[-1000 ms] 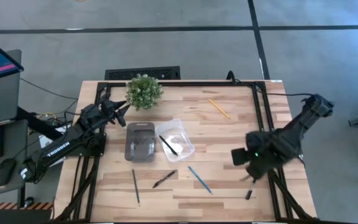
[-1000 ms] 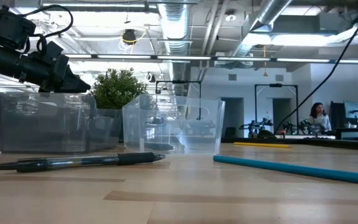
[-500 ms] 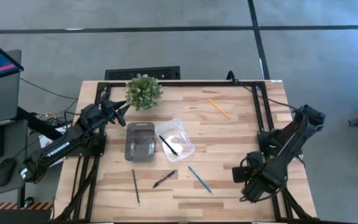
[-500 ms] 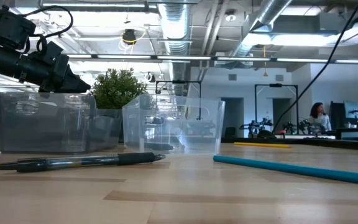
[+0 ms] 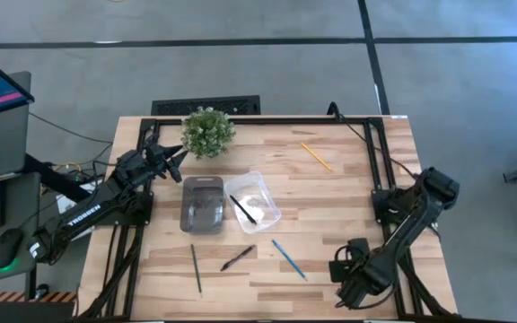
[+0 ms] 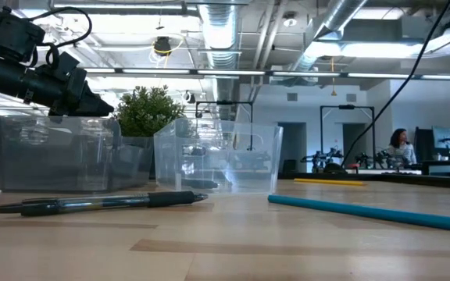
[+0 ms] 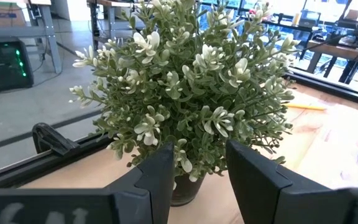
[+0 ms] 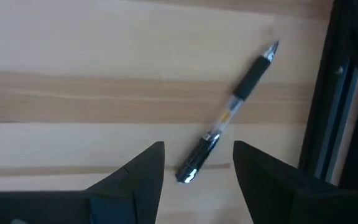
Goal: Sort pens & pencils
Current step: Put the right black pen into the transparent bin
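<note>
My right gripper (image 8: 197,149) hangs open over a black pen (image 8: 229,112) that lies flat on the wood by the table's near right corner; its fingers point down and stand either side of the pen's end, above it. In the high view the gripper (image 5: 346,285) hides that pen. A second pen (image 5: 238,257) lies near the middle front. A third pen (image 5: 243,209) leans in the clear bin (image 5: 267,215). The green pencil (image 5: 196,269), blue pencil (image 5: 288,258) and yellow pencil (image 5: 316,155) lie flat on the table. My left gripper (image 7: 196,171) waits open at the far left, facing the plant (image 7: 191,81).
A grey bin (image 5: 202,205) stands beside the clear bin at the table's middle. A potted plant (image 5: 208,132) stands at the far left. A black frame rail (image 8: 347,93) runs along the table's right edge, close beside the pen under my right gripper.
My right gripper has come down and toward the table's near edge, tipping from a slant to point almost straight down, and now stands over the pen near the right front corner. Its fingers have kept the same gap. The pens and pencils have not moved.
</note>
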You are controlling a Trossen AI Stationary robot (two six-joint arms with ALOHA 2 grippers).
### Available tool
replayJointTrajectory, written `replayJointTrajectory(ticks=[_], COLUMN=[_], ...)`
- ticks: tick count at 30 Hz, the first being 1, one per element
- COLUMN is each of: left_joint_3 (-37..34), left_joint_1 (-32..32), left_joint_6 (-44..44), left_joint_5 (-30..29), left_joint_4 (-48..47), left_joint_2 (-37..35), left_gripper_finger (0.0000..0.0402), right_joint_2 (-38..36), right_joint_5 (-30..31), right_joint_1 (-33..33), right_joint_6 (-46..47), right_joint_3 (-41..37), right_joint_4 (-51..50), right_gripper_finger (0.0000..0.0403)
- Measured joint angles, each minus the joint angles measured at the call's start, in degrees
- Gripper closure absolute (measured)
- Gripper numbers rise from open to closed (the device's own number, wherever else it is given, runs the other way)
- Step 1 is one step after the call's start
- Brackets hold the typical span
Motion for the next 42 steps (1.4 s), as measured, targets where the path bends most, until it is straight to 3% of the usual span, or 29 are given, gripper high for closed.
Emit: replayJointTrajectory(ticks=[11, 30, 42], left_joint_3=[0.0, 0.0, 0.0], left_joint_1=[0.0, 0.0, 0.0], left_joint_6=[0.0, -0.9, -1.0], left_joint_5=[0.0, 0.0, 0.0], left_joint_4=[0.0, 0.0, 0.0], left_joint_2=[0.0, 0.0, 0.0], left_gripper_finger=[0.0267, 0.0267, 0.0267], right_joint_2=[2.7, 11.4, 11.5], right_joint_5=[-4.6, -0.8, 2.9], right_joint_1=[3.3, 4.8, 5.4], right_joint_6=[0.7, 0.2, -1.5], right_joint_3=[0.0, 0.2, 0.0], right_joint_4=[1.2, 6.5, 7.5], right_gripper_finger=[0.0188, 0.0188, 0.0189])
